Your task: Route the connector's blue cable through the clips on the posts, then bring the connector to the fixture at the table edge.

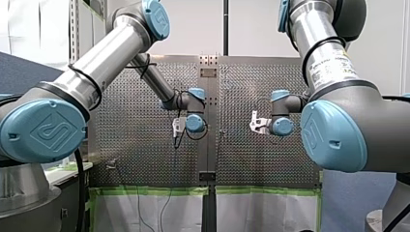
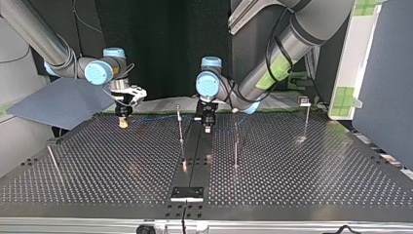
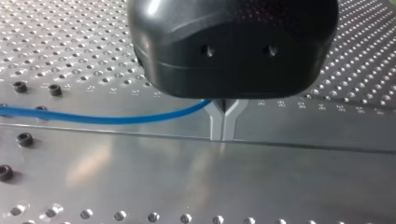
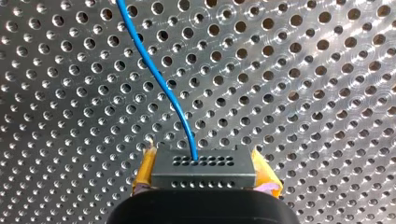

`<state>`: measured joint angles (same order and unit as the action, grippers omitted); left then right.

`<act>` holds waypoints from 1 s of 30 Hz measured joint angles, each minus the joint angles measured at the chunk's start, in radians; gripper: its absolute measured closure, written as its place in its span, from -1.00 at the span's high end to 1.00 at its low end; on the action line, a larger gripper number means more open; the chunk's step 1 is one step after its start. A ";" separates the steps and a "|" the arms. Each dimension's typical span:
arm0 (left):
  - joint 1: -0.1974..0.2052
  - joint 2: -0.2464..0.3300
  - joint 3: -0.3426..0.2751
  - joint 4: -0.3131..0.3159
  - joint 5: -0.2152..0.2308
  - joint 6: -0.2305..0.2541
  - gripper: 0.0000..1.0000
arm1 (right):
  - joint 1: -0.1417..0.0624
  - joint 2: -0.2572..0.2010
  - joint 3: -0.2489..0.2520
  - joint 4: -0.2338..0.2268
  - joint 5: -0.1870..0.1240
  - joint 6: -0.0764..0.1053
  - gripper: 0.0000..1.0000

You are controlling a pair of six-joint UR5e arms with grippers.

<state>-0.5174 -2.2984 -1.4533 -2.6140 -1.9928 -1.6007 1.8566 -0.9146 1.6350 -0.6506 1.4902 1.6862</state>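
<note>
Blue cable (image 4: 158,79), holed grey connector (image 4: 203,176) gripped by yellow-padded right pincer (image 4: 204,169)

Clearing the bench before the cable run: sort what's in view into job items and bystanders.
Job items:
connector, held in my right hand
blue cable, pinched in my left hand
posts
fixture

Lying about:
grey-blue panel at the top view's left
green tape
black screws

Front, top views face across one table (image 2: 97,161) (wrist views close)
</note>
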 joint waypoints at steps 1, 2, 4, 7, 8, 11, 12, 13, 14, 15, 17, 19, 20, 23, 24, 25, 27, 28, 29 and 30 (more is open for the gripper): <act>0.000 0.000 0.000 0.001 -0.001 -0.003 -1.00 | 0.000 0.000 -0.001 0.000 -0.001 0.000 -1.00; 0.000 0.000 0.000 0.002 -0.001 -0.004 -1.00 | 0.000 0.001 -0.002 -0.001 -0.005 0.000 -1.00; 0.000 0.000 0.000 0.002 -0.004 -0.010 -1.00 | 0.000 0.002 -0.004 -0.001 -0.015 0.001 -1.00; -0.001 -0.006 0.005 0.000 -0.006 -0.017 -1.00 | 0.000 0.003 -0.007 0.001 -0.030 0.004 -1.00; -0.003 -0.012 0.009 -0.003 -0.008 -0.017 -1.00 | 0.000 0.003 -0.008 0.002 -0.033 0.004 -1.00; -0.012 -0.033 0.027 -0.017 -0.024 -0.023 -1.00 | 0.000 0.007 -0.010 0.004 -0.039 0.004 -1.00; -0.016 -0.044 0.033 -0.016 -0.028 -0.029 -1.00 | 0.000 0.012 -0.012 0.006 -0.040 0.005 -1.00; -0.018 -0.051 0.037 -0.012 -0.030 -0.034 -1.00 | -0.001 0.016 -0.014 0.007 -0.041 0.005 -1.00; -0.020 -0.057 0.041 -0.007 -0.032 -0.038 -1.00 | -0.001 0.024 -0.017 0.009 -0.041 0.005 -1.00; -0.022 -0.063 0.047 0.002 -0.034 -0.043 -1.00 | -0.001 0.029 -0.020 0.010 -0.041 0.005 -1.00; -0.025 -0.068 0.055 0.015 -0.038 -0.046 -1.00 | -0.002 0.042 -0.025 0.012 -0.041 0.004 -1.00; -0.026 -0.070 0.060 0.023 -0.045 -0.048 -1.00 | -0.002 0.050 -0.029 0.011 -0.041 0.004 -1.00; -0.026 -0.071 0.061 0.026 -0.048 -0.049 -1.00 | -0.002 0.054 -0.032 0.010 -0.041 0.005 -1.00; -0.025 -0.072 0.063 0.034 -0.055 -0.049 -1.00 | -0.002 0.059 -0.040 0.011 -0.041 0.005 -1.00; -0.025 -0.072 0.063 0.037 -0.057 -0.050 -1.00 | -0.003 0.060 -0.043 0.012 -0.042 0.005 -1.00; -0.024 -0.072 0.064 0.040 -0.058 -0.050 -1.00 | -0.003 0.061 -0.047 0.013 -0.042 0.005 -1.00; -0.023 -0.073 0.068 0.043 -0.060 -0.050 -1.00 | -0.003 0.063 -0.053 0.016 -0.042 0.006 -1.00; -0.022 -0.073 0.069 0.043 -0.062 -0.050 -1.00 | -0.003 0.064 -0.057 0.019 -0.042 0.006 -1.00; -0.022 -0.074 0.072 0.043 -0.064 -0.050 -1.00 | -0.003 0.064 -0.060 0.021 -0.042 0.006 -1.00; -0.022 -0.076 0.075 0.042 -0.066 -0.050 -1.00 | -0.004 0.065 -0.065 0.023 -0.042 0.006 -1.00</act>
<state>-0.5390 -2.3744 -1.3779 -2.5715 -2.0592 -1.6504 1.8529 -0.8501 1.5701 -0.6273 1.4482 1.6921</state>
